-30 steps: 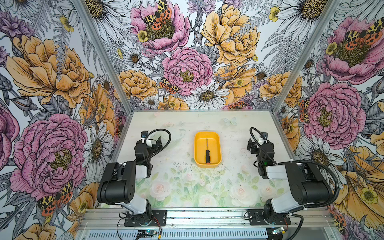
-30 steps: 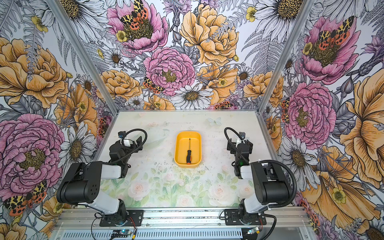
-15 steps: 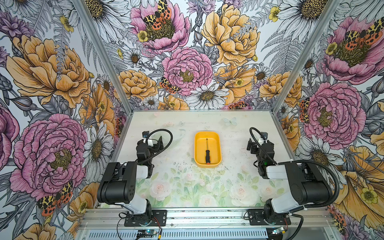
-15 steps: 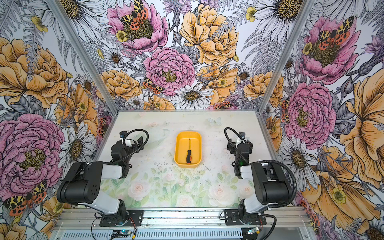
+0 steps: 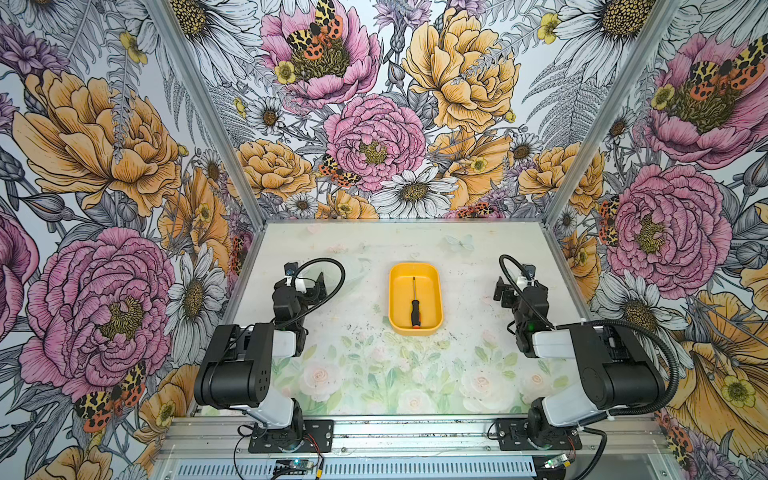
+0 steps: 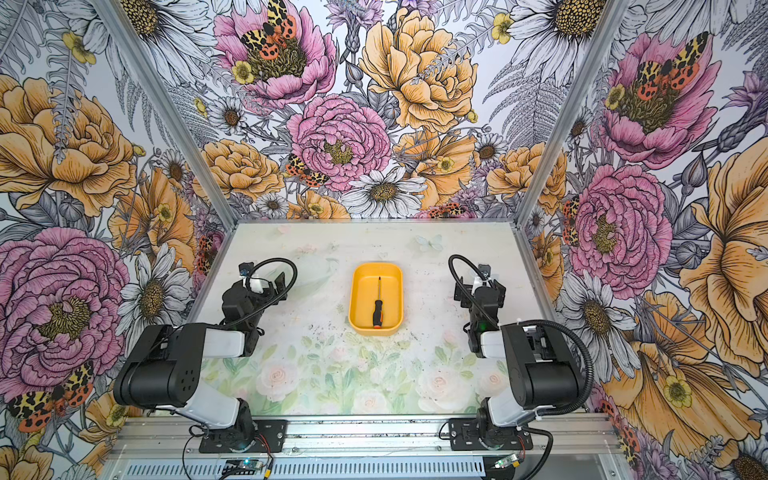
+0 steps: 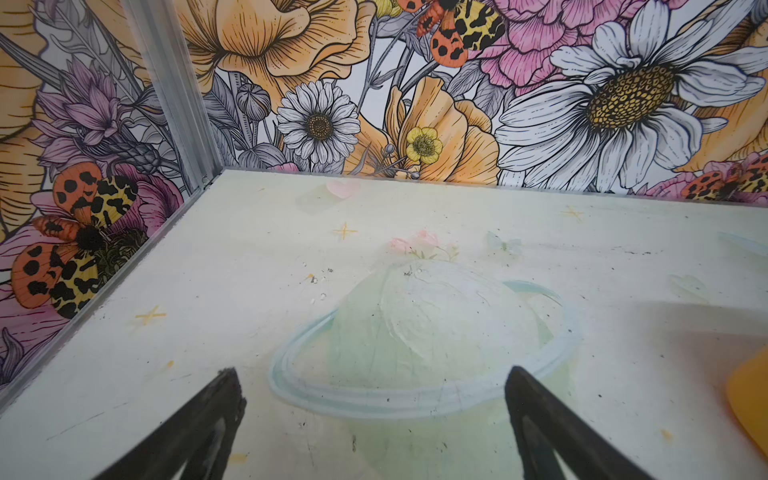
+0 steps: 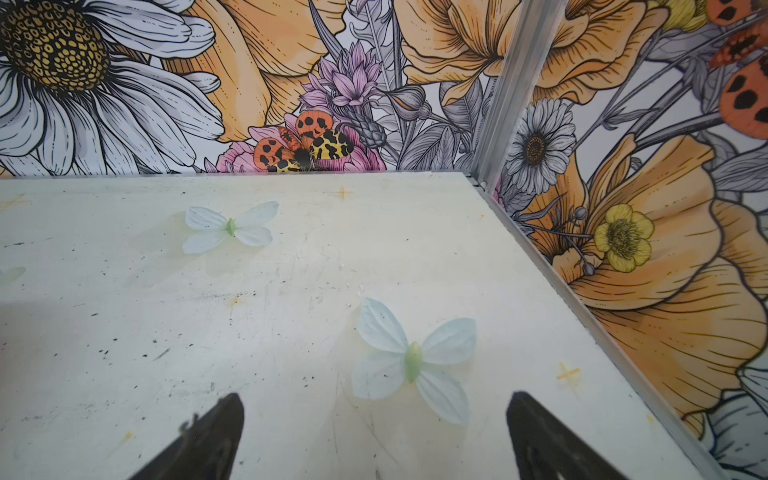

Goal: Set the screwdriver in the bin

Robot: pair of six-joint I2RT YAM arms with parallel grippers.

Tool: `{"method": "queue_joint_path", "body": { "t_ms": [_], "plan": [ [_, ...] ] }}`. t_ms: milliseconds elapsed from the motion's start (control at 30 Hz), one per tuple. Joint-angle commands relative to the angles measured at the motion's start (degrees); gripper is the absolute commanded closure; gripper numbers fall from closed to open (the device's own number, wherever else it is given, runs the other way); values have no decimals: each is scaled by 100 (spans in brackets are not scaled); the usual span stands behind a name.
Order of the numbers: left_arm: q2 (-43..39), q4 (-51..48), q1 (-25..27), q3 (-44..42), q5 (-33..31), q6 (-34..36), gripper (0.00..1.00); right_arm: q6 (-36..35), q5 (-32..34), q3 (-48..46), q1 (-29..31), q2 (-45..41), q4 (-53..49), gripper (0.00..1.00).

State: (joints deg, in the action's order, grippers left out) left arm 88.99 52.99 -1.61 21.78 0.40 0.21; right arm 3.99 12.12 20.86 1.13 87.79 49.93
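Observation:
The screwdriver (image 5: 414, 309) (image 6: 377, 308), with a black handle and an orange end cap, lies lengthwise inside the yellow bin (image 5: 431, 291) (image 6: 392, 291) at the middle of the table. Its tip points to the back wall. My left gripper (image 5: 308, 281) (image 6: 271, 285) (image 7: 370, 374) hovers left of the bin, open and empty over the bare table. A corner of the bin (image 7: 753, 401) shows at the edge of the left wrist view. My right gripper (image 5: 517, 286) (image 6: 478, 286) (image 8: 374, 399) stands open and empty to the right of the bin.
Flowered walls with aluminium corner posts (image 5: 569, 174) close the table on three sides. Both arm bases sit on the front rail (image 5: 415, 436). The table mat (image 5: 374, 374) carries only printed flowers, butterflies and a planet.
My left gripper has drifted slightly to the right, towards the bin. The right arm, the bin and the screwdriver have not moved.

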Motion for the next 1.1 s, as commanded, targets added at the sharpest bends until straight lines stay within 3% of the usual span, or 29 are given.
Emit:
{"method": "queue_joint_path", "body": {
  "t_ms": [0, 1067],
  "plan": [
    [-22, 98, 29, -34, -94, 57, 1, 40, -60, 102, -25, 15, 66, 0],
    [-13, 78, -14, -12, -29, 27, 1, 87, -283, 164, -130, 19, -41, 1]
  ]
}}
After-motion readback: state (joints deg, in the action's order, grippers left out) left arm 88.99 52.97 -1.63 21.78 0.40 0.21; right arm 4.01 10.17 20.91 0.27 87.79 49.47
